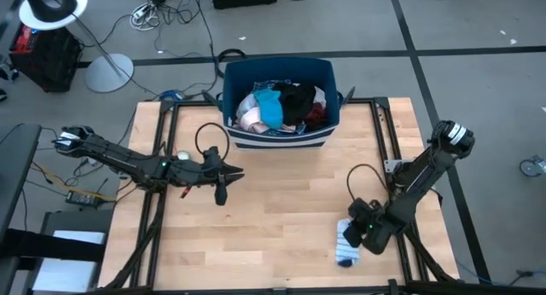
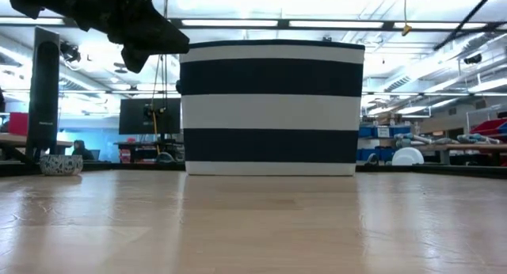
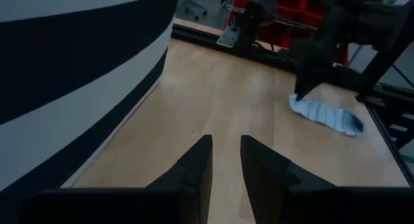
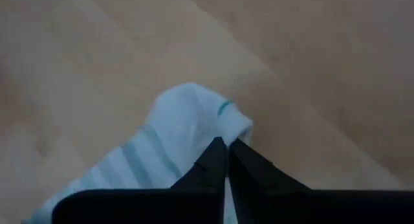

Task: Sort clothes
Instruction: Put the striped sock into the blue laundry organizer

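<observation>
Right gripper lowered at the near right corner of the surface, arm folded back toward its base; jaws closed, tips pinching the edge of a striped sock. Sock flat on the surface, long axis roughly near-to-far. Left gripper extended over mid-surface just in front of the striped bin — jaws slightly apart, holding nothing. Remaining clothes heaped inside the bin.

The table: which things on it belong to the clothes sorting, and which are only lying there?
Belong to the job:
- striped sock, under the right gripper
- heap of clothes in the striped bin
- left gripper, above bare table

Just lying about:
- small white bowl
- floor cables
</observation>
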`<control>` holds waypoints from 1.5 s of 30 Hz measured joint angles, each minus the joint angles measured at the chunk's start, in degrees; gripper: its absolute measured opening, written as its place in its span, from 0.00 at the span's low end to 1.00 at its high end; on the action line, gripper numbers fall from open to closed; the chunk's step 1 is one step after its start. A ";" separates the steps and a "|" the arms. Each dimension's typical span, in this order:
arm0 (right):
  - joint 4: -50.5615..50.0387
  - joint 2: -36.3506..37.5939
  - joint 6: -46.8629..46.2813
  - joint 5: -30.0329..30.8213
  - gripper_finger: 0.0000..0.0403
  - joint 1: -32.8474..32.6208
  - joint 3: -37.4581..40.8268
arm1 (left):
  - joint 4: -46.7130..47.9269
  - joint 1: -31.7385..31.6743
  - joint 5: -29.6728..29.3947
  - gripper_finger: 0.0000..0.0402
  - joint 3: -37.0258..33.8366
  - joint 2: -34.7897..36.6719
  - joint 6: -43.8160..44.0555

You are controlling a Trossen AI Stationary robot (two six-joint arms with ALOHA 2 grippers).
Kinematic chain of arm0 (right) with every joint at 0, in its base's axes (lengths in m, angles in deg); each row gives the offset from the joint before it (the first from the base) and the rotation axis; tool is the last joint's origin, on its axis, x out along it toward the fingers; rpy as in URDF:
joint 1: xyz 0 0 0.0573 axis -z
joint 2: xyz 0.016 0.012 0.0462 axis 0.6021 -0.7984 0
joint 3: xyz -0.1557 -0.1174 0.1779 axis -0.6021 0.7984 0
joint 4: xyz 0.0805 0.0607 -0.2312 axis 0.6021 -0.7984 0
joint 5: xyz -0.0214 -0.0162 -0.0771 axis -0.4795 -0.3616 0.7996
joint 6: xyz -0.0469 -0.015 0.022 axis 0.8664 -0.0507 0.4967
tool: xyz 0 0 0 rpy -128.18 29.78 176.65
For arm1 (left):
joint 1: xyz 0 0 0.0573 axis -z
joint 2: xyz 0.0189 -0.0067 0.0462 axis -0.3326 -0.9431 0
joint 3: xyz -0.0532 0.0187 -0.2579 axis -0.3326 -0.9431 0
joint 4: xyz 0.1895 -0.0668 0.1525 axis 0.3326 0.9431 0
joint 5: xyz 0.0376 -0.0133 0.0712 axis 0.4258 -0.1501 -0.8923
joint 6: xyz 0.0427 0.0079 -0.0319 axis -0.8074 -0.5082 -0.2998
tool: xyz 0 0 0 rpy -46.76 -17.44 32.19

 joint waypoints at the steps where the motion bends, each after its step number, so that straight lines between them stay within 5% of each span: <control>1: -0.51 1.11 1.04 1.59 0.03 1.02 0.02 | -0.06 0.00 0.00 0.21 0.00 0.00 -0.03; 8: -1.89 11.26 18.95 9.97 0.01 12.17 -0.29 | -0.55 -0.16 -0.15 0.21 0.00 0.00 -1.53; 16: 2.85 19.39 53.40 14.36 0.01 29.05 -9.77 | -1.28 -0.52 -1.10 0.21 0.00 -0.12 -3.78; 27: 18.59 12.68 97.65 12.14 0.01 50.95 -35.80 | -1.34 -0.52 -2.56 0.21 0.00 -6.50 -4.28; 32: 19.08 4.16 99.62 12.11 0.01 59.58 -45.12 | -4.43 -0.52 -2.56 0.21 0.00 -8.57 -5.90; 38: 20.03 -7.41 95.94 6.62 0.03 66.60 -47.09 | -4.22 -0.52 -2.56 0.21 0.00 -8.70 -7.45; 45: 19.65 -18.58 82.54 -4.99 0.20 73.70 -47.12 | -4.22 -0.52 -2.56 0.21 0.00 -8.70 -7.85</control>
